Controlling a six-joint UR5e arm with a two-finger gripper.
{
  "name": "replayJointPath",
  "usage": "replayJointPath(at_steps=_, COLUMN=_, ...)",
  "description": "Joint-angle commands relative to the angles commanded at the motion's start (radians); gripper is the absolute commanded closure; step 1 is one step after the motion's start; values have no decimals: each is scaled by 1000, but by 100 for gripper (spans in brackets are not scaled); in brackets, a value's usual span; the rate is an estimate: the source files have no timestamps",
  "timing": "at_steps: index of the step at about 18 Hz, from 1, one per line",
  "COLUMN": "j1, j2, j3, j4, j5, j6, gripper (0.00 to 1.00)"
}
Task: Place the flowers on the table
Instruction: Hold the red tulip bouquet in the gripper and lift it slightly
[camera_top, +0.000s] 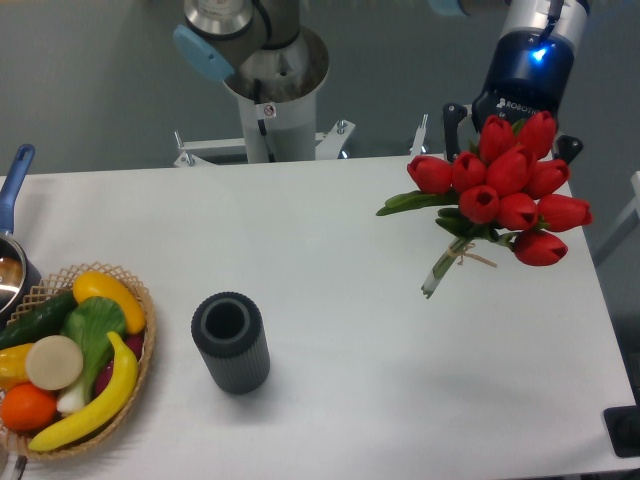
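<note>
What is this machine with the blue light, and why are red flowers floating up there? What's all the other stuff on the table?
That is a robot arm. Its grey base stands behind the white table, and the arm bends round to the top right, where the blue light glows. At its tip is the end effector, a two-finger grabber. The picture comes from one fixed camera looking down at the table from in front.

The flowers, a bunch of red tulips, are right in front of the end effector and hide its fingers, so it seems to be holding them, with the stems pointing down at the table.

On the table stands a dark ribbed cup. At the left is a wicker basket with a banana, an orange and vegetables. A pot with a blue handle peeks in at the edge.
</note>
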Motion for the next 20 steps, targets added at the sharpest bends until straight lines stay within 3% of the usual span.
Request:
replayJointPath(at_steps=9, j1=-5, j2=8, j3=-3, j4=-2, j5=35, j6=2, gripper=56)
replayJointPath(at_steps=15, j1=-21, j2=23, j3=-18, j4=-3, j5=172, j6=9, gripper=56)
replayJointPath(at_steps=20, j1=-74, j2=40, j3=-43, j4=-8, j5=386, j6=28, gripper=57)
